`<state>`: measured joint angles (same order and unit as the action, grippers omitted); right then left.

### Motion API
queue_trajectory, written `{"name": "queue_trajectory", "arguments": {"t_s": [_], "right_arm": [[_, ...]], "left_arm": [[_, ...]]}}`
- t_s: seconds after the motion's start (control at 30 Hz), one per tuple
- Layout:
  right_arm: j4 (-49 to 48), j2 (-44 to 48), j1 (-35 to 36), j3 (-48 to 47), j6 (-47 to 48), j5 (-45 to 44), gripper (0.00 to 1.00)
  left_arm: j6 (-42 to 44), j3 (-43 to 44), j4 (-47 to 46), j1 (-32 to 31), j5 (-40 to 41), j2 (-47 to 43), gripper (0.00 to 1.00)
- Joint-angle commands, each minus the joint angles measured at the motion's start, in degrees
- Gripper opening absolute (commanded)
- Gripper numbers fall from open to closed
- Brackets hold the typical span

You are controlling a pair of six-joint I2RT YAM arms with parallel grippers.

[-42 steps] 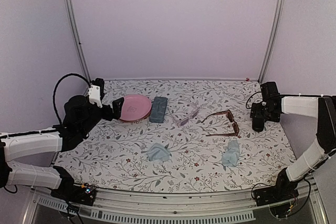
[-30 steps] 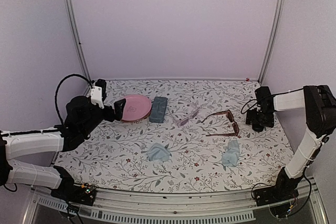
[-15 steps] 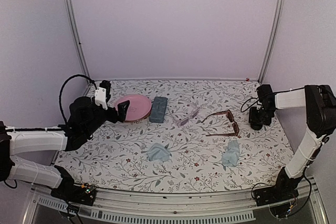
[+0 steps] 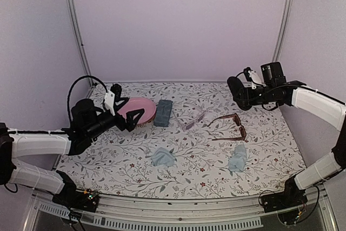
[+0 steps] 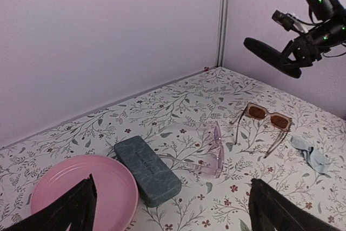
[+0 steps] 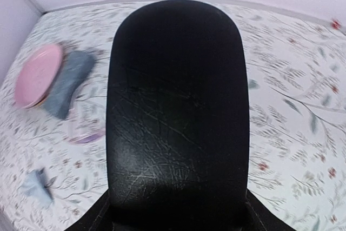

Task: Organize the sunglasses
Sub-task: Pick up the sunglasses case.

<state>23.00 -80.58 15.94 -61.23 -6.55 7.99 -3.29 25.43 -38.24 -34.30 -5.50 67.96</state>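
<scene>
The reddish-brown sunglasses lie open on the floral table, right of centre, and also show in the left wrist view. The pale pinkish sunglasses lie near the middle, beside the grey-blue case; both show in the left wrist view, the sunglasses right of the case. My right gripper is shut on the black oval case, held in the air above the table's right rear. The case fills the middle of the right wrist view. My left gripper is open and empty over the pink plate.
Two light blue cloths lie near the front, one at centre left and one to the right. The pink plate sits at the left rear. Walls and metal posts close the back and sides.
My right arm has risen from the table's right edge and swung up and left with the black case. My left gripper has moved right over the plate.
</scene>
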Motion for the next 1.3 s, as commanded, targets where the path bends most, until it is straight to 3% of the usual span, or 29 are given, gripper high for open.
{"name": "queue_trajectory", "arguments": {"t_s": [0.0, 0.2, 0.43, 1.07, 1.27], "right_arm": [[-1.5, 2.0, 8.3, -3.4, 5.6, 16.0, 0.26], [-7.9, 0.7, 17.4, -5.7, 9.4, 29.5, 0.26], [-15.9, -2.3, 23.7, -7.3, 9.9, 40.3, 0.26], [-15.8, -7.0, 32.7, -7.6, 11.6, 39.1, 0.27], [-16.5, -6.7, 32.8, -6.9, 11.6, 38.5, 0.26]], "left_arm": [[-0.8, 1.7, -4.3, -1.4, -12.6, 0.3, 0.99], [-1.9, 1.8, -6.2, -3.8, -21.6, 0.5, 0.98], [-5.8, 2.9, -12.6, -7.5, -24.2, 4.6, 0.99], [-16.7, 9.2, -25.1, -12.0, -31.9, 15.0, 0.99], [-17.5, 10.4, -25.3, -12.4, -31.6, 16.4, 0.91]]}}
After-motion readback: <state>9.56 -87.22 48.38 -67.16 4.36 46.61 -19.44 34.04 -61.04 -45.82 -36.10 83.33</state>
